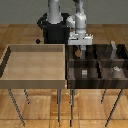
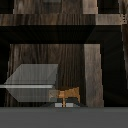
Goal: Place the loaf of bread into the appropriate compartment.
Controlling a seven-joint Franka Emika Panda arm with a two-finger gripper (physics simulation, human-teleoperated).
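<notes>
Standing on wood floor (image 1: 30, 35): pale tray (image 1: 35, 62), dark divided case (image 1: 95, 62); gripper (image 1: 79, 44) clamped on loaf of bread (image 1: 78, 50) above case, grey blocks (image 1: 115, 69) nearby.

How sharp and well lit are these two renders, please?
Exterior view: low-resolution and blocky, evenly lit, no glare; the loaf of bread under the gripper is a tiny smudge. Wrist view: dark wooden compartments, shadowy corners, and the loaf coarsely pixelated.

Arm reaching fwd, wrist vertical, hand (image 1: 78, 49) pointing down, fingers closed.
</notes>
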